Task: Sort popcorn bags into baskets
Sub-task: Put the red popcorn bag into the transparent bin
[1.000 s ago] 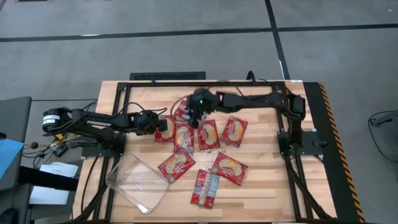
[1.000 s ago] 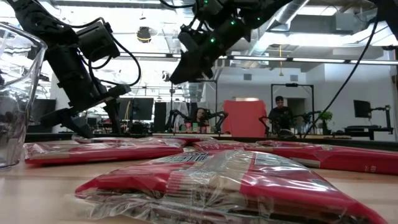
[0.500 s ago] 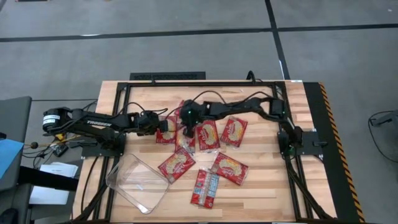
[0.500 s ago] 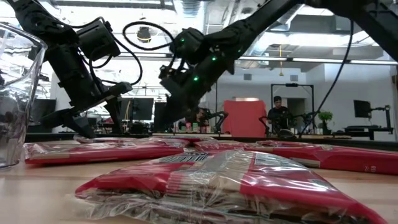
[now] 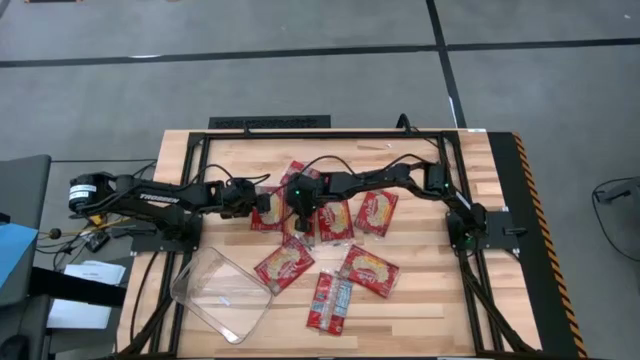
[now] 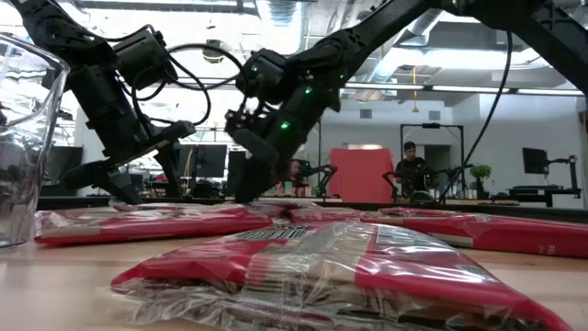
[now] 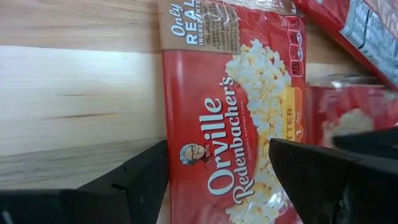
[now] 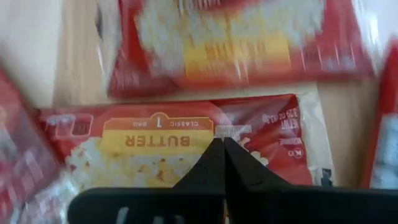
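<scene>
Several red popcorn bags lie flat on the wooden table, among them one at the far side (image 5: 295,174) and one turned label-up near the front (image 5: 330,300). My left gripper (image 7: 217,177) is open, and its fingers stand on either side of one bag (image 7: 236,124) left of the pile. My right gripper (image 8: 222,148) is shut with nothing between its fingers. It points down over a bag marked BUTTER (image 8: 155,140) in the middle of the pile (image 5: 297,228). The clear basket (image 5: 220,292) stands at the near left with nothing in it. My left gripper straddles its bag from above. I cannot tell whether its fingertips (image 7: 134,180) touch the bag or the table. My right gripper's shut fingertips (image 8: 214,163) hang low over the BUTTER bag's long edge (image 8: 249,127). I cannot tell whether they touch it.
A black frame (image 5: 270,124) runs along the table's far and side edges. More bags lie to the right (image 5: 377,210) and toward the front (image 5: 368,268). Bare wood shows at the near right (image 5: 430,310). A person (image 6: 413,164) sits in the room beyond the table.
My right gripper has gone toward the table's left and near edges and come down from well above the pile to just over the bags. The left arm and the bags have stayed where they were.
</scene>
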Tool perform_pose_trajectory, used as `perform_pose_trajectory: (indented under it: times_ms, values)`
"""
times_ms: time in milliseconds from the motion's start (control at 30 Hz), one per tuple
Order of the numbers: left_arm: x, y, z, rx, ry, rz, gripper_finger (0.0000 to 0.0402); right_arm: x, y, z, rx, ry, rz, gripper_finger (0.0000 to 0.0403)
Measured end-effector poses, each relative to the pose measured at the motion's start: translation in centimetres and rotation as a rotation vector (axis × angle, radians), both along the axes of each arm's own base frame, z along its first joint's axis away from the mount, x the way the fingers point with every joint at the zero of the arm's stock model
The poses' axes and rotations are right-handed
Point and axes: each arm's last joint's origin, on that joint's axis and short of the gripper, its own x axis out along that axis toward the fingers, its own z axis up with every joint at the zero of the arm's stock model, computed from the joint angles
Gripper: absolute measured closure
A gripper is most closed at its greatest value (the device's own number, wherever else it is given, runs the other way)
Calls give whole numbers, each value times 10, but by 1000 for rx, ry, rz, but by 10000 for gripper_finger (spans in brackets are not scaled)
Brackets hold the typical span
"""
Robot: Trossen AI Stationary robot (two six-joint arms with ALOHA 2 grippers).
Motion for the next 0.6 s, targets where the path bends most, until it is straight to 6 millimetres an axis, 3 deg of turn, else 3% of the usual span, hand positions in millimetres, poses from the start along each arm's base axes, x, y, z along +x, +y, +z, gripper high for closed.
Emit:
perform_pose_trajectory:
  times_ms: [100,300,467,600]
  values:
    - [0,0,0,-1,-1,-1,138,-9,0,2,-9,96,-15,377]
    - [0,0,0,1,-4,-1,138,-35,0,32,-106,240,-98,388]
    - [2,0,1,9,-20,-3,138,-25,-2,82,-142,-50,-81,384]
    - [4,0,4,11,-50,-25,138,-12,-2,72,-26,-150,-53,361]
